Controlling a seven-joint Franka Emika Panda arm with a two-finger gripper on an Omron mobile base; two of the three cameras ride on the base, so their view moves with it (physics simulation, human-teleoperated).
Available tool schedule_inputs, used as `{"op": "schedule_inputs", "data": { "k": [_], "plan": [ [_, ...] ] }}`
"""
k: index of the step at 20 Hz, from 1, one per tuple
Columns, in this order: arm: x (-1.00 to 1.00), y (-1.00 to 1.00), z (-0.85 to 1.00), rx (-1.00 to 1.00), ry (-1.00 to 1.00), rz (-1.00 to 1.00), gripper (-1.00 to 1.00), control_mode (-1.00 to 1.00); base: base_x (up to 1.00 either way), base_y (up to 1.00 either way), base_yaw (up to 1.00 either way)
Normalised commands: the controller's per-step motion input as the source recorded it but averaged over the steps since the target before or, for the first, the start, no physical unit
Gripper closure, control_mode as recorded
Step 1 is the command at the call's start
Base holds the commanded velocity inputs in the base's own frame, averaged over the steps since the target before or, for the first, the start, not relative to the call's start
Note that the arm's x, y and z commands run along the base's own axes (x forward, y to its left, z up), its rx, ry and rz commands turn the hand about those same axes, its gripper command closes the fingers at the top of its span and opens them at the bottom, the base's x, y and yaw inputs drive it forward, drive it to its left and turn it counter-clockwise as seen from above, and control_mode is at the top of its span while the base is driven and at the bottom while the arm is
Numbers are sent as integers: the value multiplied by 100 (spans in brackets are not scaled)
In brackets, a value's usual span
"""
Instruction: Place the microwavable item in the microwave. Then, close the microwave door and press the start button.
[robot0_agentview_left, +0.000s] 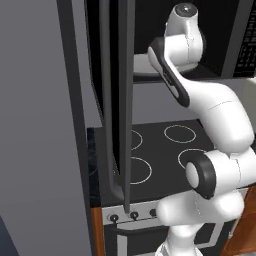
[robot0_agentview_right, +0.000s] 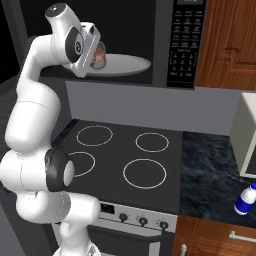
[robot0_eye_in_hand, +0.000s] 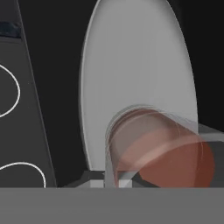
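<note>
A black glass cooktop (robot0_agentview_right: 127, 155) with four white ring burners sits at the centre, its front strip of round knobs (robot0_agentview_right: 142, 220) along the 6 o'clock edge. Behind it runs a plain grey wall (robot0_agentview_right: 150, 107). At 3 o'clock a dark marbled desk (robot0_agentview_right: 210, 175) carries a small white bottle with blue label (robot0_agentview_right: 245, 200) and what seems to be a cream-white toaster oven (robot0_agentview_right: 247, 135), mostly cut off. Reddish wooden cabinets (robot0_agentview_right: 227, 45) hang at 1 o'clock; more wood fronts (robot0_agentview_right: 215, 240) lie below the desk.

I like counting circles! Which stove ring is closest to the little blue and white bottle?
The front right ring on the stove is closest to the bottle; the other three lie farther left or farther back.
</note>
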Motion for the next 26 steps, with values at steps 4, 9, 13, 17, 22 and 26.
{"op": "schedule_inputs", "data": {
  "k": [4,9,13,17,22,26],
  "plan": [
    [43,0,-18,-3,8,2,100,-100,0,0,0],
    [36,0,-12,0,10,4,100,-100,0,0,0],
    [22,0,-15,-1,7,4,-100,-100,0,0,0],
    [3,1,-2,-2,0,4,-100,-100,0,0,0],
    [-3,0,0,-3,-17,4,-100,-100,0,0,0],
    [-39,0,-4,-4,-31,5,-100,-100,0,0,0]
  ]
}}
